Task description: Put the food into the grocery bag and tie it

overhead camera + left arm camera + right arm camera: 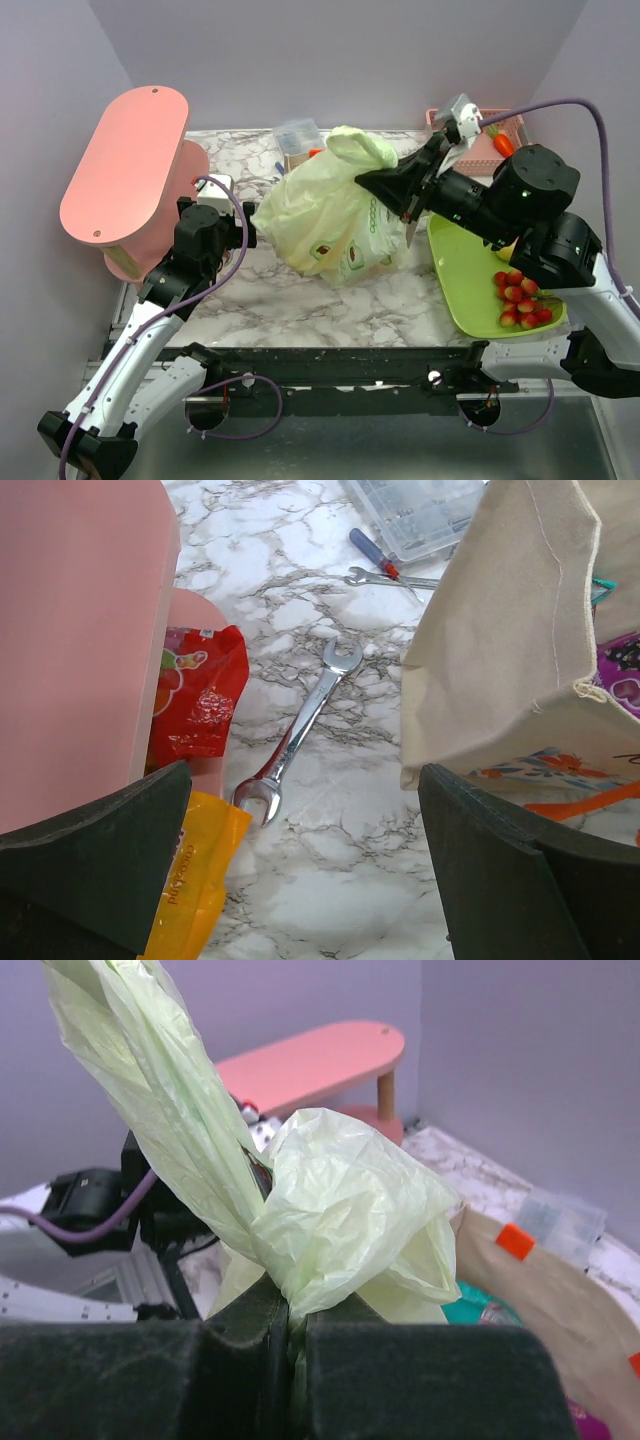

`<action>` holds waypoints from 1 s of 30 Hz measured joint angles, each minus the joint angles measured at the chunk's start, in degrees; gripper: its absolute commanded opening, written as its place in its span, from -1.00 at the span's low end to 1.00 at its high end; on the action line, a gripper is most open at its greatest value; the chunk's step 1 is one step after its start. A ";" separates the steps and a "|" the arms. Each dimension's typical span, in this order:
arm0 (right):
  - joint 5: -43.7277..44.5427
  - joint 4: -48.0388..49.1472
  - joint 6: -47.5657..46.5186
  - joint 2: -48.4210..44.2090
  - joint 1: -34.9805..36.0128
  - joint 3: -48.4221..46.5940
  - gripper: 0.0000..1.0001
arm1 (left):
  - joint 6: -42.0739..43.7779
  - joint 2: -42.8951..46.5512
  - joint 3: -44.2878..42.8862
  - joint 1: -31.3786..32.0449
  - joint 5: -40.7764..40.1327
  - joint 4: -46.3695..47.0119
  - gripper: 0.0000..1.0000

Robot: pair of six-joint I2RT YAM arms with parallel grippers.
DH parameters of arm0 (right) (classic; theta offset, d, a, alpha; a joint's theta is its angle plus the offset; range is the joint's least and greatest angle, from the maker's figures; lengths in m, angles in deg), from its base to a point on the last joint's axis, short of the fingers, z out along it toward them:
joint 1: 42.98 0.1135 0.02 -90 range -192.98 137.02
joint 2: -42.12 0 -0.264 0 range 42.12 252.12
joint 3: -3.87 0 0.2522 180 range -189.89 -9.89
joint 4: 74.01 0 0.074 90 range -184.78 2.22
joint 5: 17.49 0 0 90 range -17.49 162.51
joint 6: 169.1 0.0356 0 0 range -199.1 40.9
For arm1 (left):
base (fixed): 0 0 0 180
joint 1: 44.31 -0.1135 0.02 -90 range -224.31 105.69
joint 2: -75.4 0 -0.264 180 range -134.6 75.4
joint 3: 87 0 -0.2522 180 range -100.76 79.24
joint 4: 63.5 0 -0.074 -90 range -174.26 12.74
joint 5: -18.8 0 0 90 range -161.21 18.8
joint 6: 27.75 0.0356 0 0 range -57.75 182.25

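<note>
The pale green grocery bag [330, 215] hangs bunched above the middle of the table. My right gripper [362, 180] is shut on its gathered top, with a handle loop [360, 148] rising above it. In the right wrist view the jaws [295, 1315] are pressed together on the twisted green plastic [340, 1210]. My left gripper [250, 235] sits low at the bag's left side. In the left wrist view it [305, 775] is open and empty over marble with a wrench on it. The banana and citrus fruits are hidden.
A pink shelf [125, 165] stands at the left. A green tray [470, 280] holds strawberries [520, 295]. A pink basket [500, 140] is at the back right. A wrench [300, 725], red packet [200, 695], yellow packet [190, 880] and canvas tote [500, 650] lie by my left gripper.
</note>
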 measured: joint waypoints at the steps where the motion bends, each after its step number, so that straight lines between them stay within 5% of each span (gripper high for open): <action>1: 0.83 1.14 -0.48 0.24 0.00 -0.55 -0.99 | 0.00 0.00 0.00 0.00 0.00 0.02 0.97; 14: 18.38 15.89 -8.33 9.77 0.00 -1.38 -0.99 | 0.00 0.02 0.00 0.00 -0.02 0.00 0.97; 30: 27.91 25.11 -15.69 10.67 -1.77 16.35 -0.99 | 0.00 0.02 0.00 0.00 -0.02 0.00 0.97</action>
